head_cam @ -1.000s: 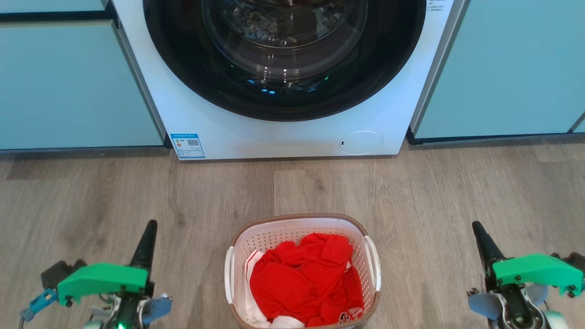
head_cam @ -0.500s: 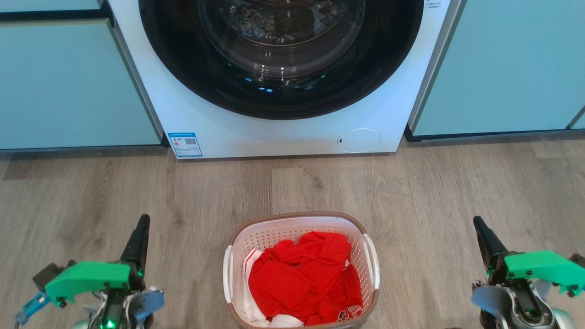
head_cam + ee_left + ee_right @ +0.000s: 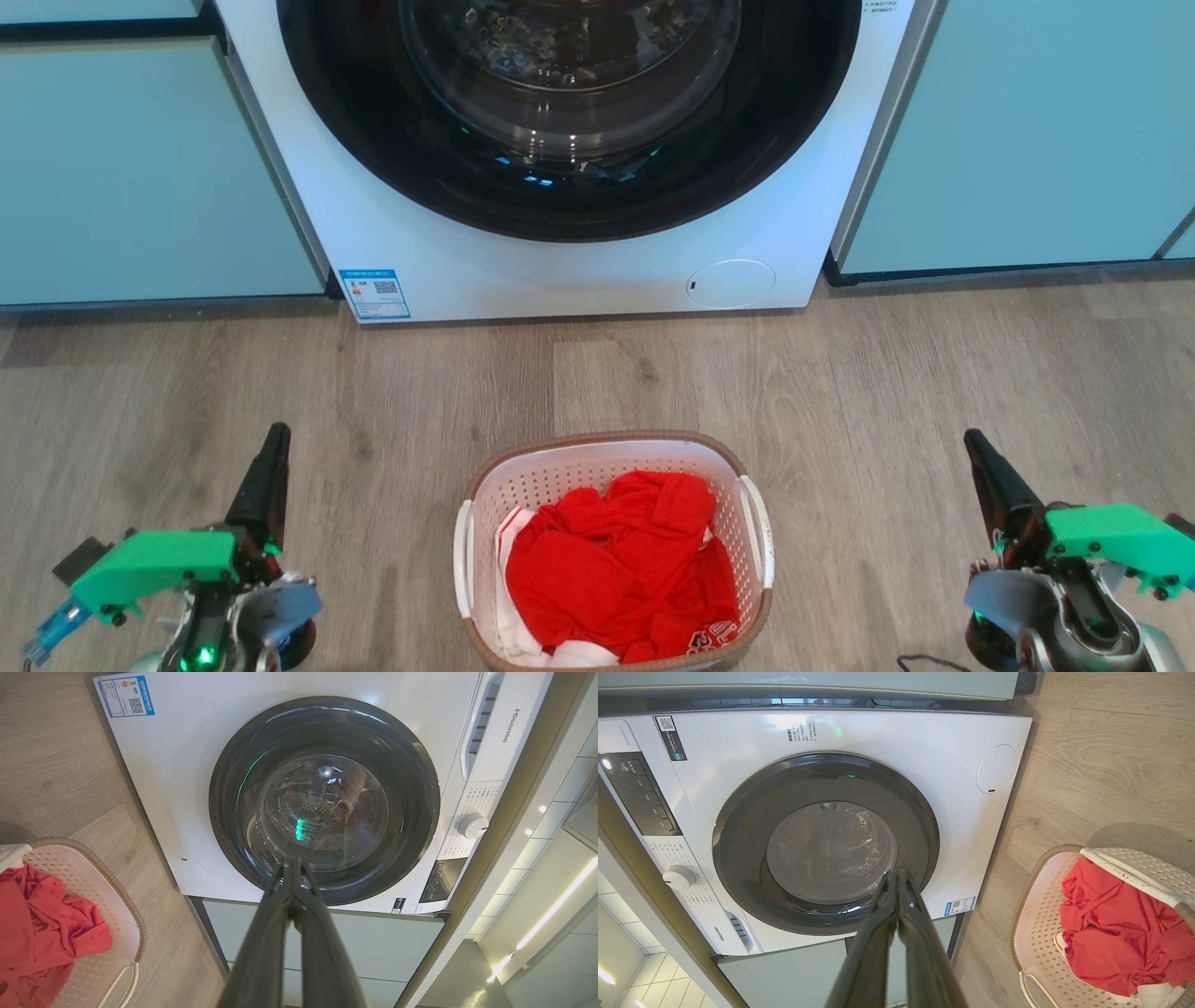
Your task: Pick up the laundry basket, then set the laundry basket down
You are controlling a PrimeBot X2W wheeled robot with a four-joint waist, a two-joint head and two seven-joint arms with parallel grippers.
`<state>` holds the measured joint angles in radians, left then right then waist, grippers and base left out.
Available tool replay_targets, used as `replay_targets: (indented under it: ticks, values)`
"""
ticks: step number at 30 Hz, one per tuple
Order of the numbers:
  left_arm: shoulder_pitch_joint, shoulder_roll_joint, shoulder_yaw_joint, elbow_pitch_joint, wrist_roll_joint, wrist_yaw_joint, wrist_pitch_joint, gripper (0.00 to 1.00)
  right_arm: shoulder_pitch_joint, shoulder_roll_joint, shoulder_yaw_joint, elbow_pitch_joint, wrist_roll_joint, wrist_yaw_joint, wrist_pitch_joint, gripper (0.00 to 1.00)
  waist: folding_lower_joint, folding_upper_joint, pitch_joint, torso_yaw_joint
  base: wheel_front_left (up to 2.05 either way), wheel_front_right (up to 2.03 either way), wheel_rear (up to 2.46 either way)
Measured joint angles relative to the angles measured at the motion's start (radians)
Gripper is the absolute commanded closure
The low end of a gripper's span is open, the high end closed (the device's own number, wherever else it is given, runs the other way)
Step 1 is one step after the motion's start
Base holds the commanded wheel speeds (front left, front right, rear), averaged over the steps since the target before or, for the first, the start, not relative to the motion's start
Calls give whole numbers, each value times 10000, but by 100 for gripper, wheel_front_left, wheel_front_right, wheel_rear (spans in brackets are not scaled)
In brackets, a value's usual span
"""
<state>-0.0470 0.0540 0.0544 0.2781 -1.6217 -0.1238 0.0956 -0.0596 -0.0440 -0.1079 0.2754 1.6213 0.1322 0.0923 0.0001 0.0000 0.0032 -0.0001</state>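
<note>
The laundry basket (image 3: 551,476), white with perforated walls and a brown rim, stands on the wood floor at bottom centre of the head view, holding red and white clothes (image 3: 616,569). Its white handles sit on the left and right sides. My left gripper (image 3: 273,439) is well to the basket's left, shut, fingers pointing towards the washer. My right gripper (image 3: 973,441) is well to its right, also shut with nothing held. The basket (image 3: 100,891) appears at the left wrist view's lower left, and the basket (image 3: 1036,933) at the right wrist view's lower right. Both grippers (image 3: 292,863) (image 3: 898,873) have fingertips pressed together.
A white front-loading washer (image 3: 560,271) with a dark round glass door (image 3: 569,103) stands straight ahead, door shut. Pale teal cabinet fronts (image 3: 140,168) flank it on both sides. Open wood floor (image 3: 607,373) lies between the basket and the washer.
The head camera shifted slightly, so washer and basket sit a little higher and left. Both grippers spread outward, away from the basket, and stay shut.
</note>
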Motion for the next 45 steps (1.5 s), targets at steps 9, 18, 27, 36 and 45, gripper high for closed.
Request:
replay_targets:
  ticks: [9, 18, 27, 36, 45]
  values:
    - [-2, -4, 92, -2, 0, 0, 0, 100, -10, 0, -31, 2, -2, 0, 6, 100, 0, 0, 0, 0, 0, 0, 0]
    - [-2, -13, 128, -2, 0, 0, 2, 100, -10, 0, -61, 2, -2, 0, 31, 100, -1, 0, 0, 0, 0, 0, 0]
    - [-4, -19, 144, -2, 2, 0, 13, 100, -10, 0, -107, 2, -4, 0, 33, 100, -1, 0, 0, 0, 0, 0, 0]
    - [-8, -23, 159, -2, 2, 0, 15, 100, -10, 0, -123, 2, -12, 0, 33, 100, -1, 0, 0, 1, 0, 0, 0]
    - [-11, -29, 173, -2, 4, 0, 15, 100, -10, 2, -138, 2, -12, 0, 46, 100, -1, 0, -1, 1, 0, 0, 0]
